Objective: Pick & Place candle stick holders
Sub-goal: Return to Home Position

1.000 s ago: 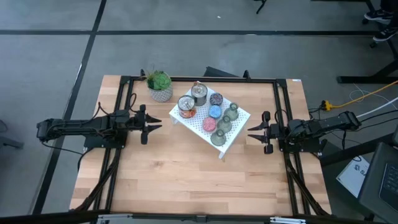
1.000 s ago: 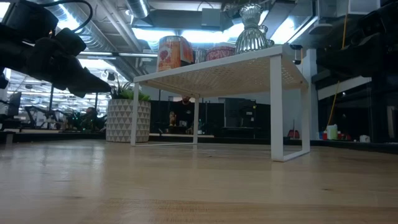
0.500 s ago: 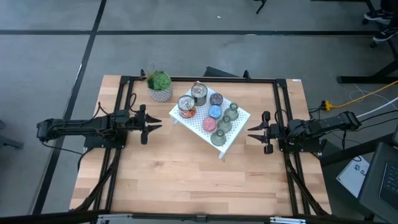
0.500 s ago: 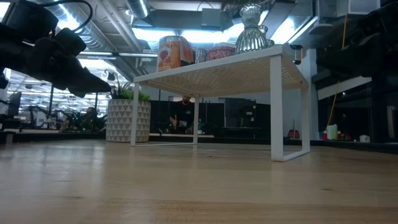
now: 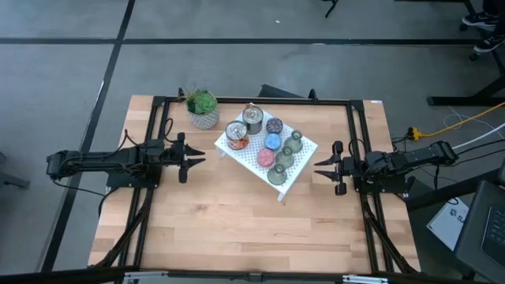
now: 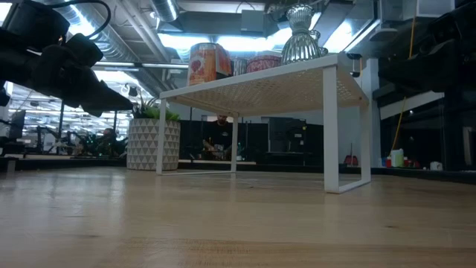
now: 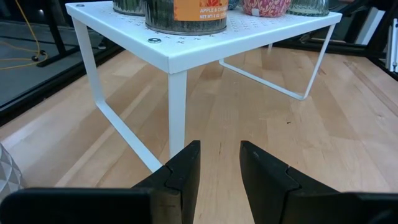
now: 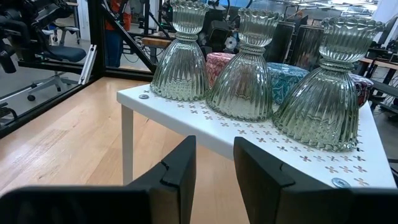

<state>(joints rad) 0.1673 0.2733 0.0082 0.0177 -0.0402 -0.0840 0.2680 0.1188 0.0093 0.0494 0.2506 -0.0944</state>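
Holders (image 5: 272, 142) all on stand (image 5: 254, 156); left claw (image 5: 197, 160) & right claw (image 5: 319, 169) apart, empty. We'd back straight off, no clipping it.

Near half of table (image 5: 237, 229) is bare, free to cross. White stand (image 5: 254, 159) blocks the middle, top packed with candle stick holders (image 5: 277, 175); potted plant (image 5: 203, 109) near its far-left corner.

Soft, even overhead light covers the table (image 5: 237, 229), and shadows around the white stand (image 5: 254, 156) are faint. In the low view, bright ceiling lights (image 6: 178, 41) backlight the scene, leaving one arm (image 6: 67, 71) a dark silhouette. The glass candle stick holders (image 8: 242, 74) catch small glints.
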